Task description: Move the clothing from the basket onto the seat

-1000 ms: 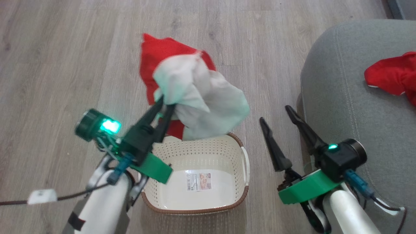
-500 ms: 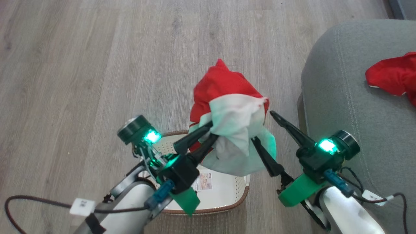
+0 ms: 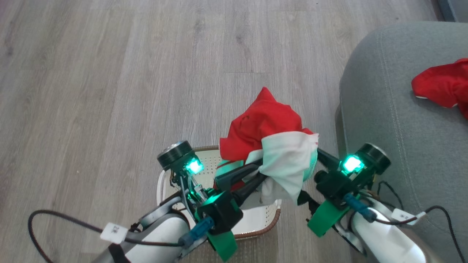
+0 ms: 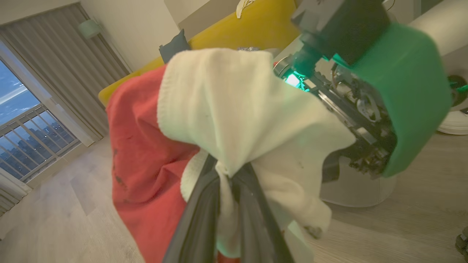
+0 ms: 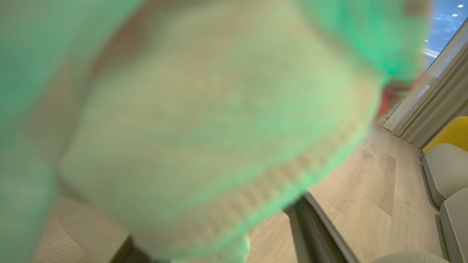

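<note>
Labels first: I see a white tag point(image 3: 114, 233) on the left arm's cable at lower left and another white tag point(image 3: 402, 216) on the right arm's cable at lower right. Both carry marks too small for me to read.

Left gripper point(image 3: 261, 170) is clamped narrow on the white part of the held garment point(image 3: 267, 120). The left wrist view confirms it, with white cloth pinched between both fingers point(image 4: 204, 219) and the red part hanging to the left of the frame.

Right gripper point(image 3: 310, 171) sits at the garment's right side, tips buried under the cloth. In the right wrist view, blurred green-lit white fabric point(image 5: 182, 109) covers most of the frame. One finger point(image 5: 314, 230) shows at bottom centre-right and a dark bit at bottom left, so I read the jaws as spread, not gripping.

The held garment is off the floor, above the far right corner of the basket point(image 3: 272, 221) at lower centre. It is left of the seat point(image 3: 384, 109), near its edge but not over it.

A second red garment point(image 3: 442, 86) lies on the seat at the right edge of the frame.

The wood floor point(image 3: 109, 73) is open across the top and left. The gap between the basket rim and the seat edge is tight, and the right arm occupies it.
</note>
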